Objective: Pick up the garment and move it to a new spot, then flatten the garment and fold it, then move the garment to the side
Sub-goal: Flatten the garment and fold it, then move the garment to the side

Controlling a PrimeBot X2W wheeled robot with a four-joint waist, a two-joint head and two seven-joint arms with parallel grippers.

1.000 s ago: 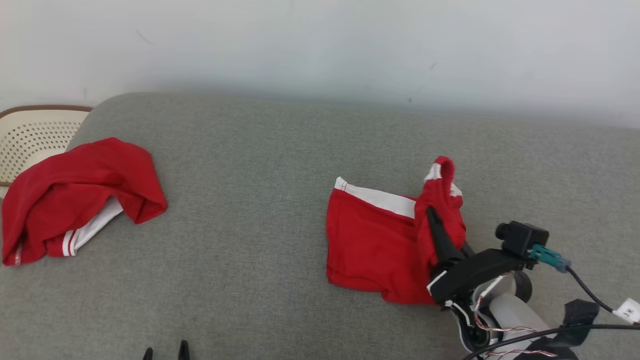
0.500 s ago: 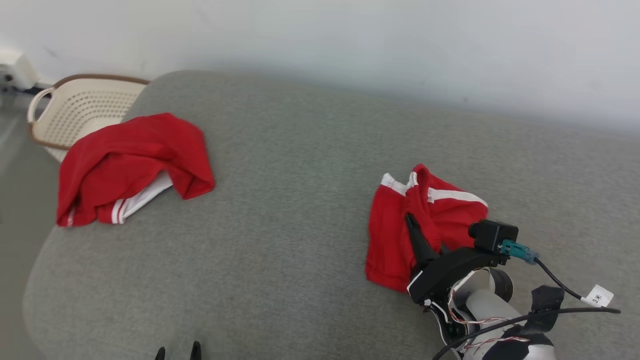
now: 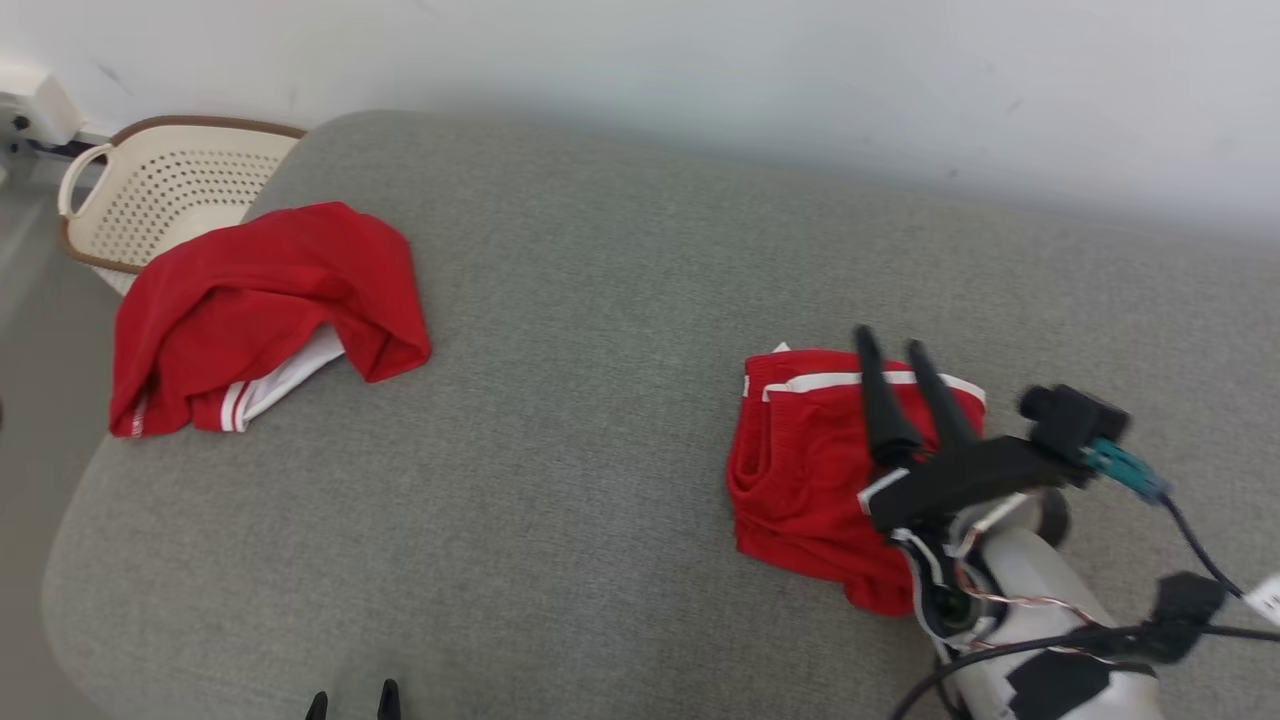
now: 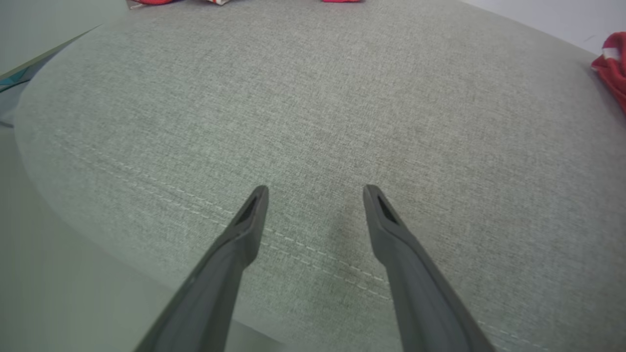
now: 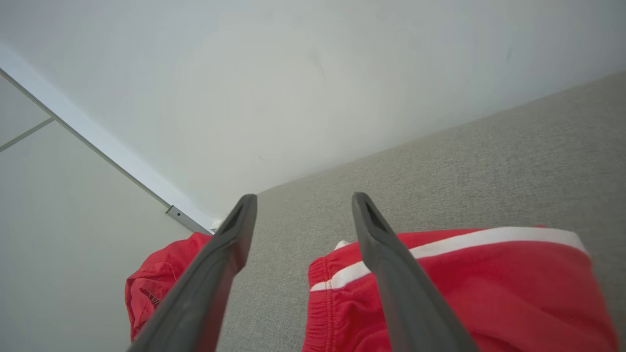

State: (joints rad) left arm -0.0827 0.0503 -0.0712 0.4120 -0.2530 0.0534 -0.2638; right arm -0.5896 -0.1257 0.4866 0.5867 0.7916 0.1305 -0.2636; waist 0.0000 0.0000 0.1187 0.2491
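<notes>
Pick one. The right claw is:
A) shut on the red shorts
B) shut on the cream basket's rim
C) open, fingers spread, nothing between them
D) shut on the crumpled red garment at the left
C: the right claw has its two dark fingers plainly apart in the head view, over the folded red shorts. The right wrist view shows only bare gap between them, no cloth pinched.

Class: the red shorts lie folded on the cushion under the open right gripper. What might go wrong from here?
The right gripper hovers open over the folded shorts; a finger might snag the white band and drag the fold open. Pinching only the top layer could let them unfold. The other red garment lies at the left edge of the cushion by the basket and might slide off.
</notes>
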